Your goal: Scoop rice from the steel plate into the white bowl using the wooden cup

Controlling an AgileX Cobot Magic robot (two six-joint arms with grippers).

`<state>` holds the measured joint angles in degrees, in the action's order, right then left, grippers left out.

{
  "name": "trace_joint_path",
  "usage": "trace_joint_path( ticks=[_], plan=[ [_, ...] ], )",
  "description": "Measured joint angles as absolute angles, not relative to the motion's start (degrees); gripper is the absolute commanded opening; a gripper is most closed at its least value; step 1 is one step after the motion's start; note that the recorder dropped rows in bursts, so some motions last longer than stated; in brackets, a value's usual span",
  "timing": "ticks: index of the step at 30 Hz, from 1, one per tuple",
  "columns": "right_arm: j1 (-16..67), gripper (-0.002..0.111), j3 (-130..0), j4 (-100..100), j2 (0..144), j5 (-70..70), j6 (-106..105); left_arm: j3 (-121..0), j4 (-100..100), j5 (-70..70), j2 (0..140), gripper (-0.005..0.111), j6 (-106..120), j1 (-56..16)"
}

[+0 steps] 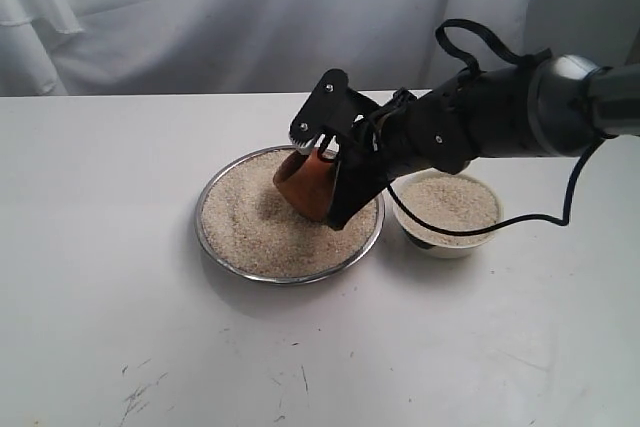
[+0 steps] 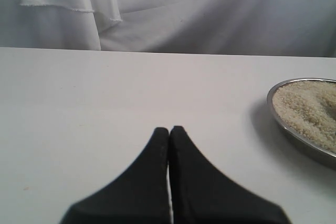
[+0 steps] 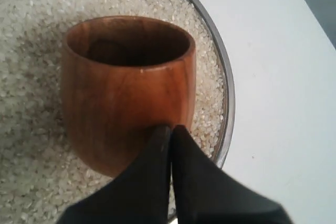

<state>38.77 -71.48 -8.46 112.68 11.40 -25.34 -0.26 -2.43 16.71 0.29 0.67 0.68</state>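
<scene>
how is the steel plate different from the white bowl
The steel plate is wide, shallow and shiny metal; the white bowl is smaller, deeper and white. The plate has the wooden cup tipped in its rice; the bowl has no cup in it. Both are round and hold rice.

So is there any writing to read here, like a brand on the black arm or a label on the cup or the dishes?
None: no word, number or sign can be read in any view.
The wooden cup shows only grain; the steel plate, the white bowl and the black arm carry no lettering; the dark specks on the table are not letters.
</scene>
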Motion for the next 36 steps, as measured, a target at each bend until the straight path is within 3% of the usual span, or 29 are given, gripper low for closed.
trace_joint_path(
  ticks=[36],
  plan=[
    [41.7,0.000,-75.7,-8.3,115.9,6.8,-24.3,-0.3,-2.4,16.7,0.3,0.000,0.7,0.7]
  ],
)
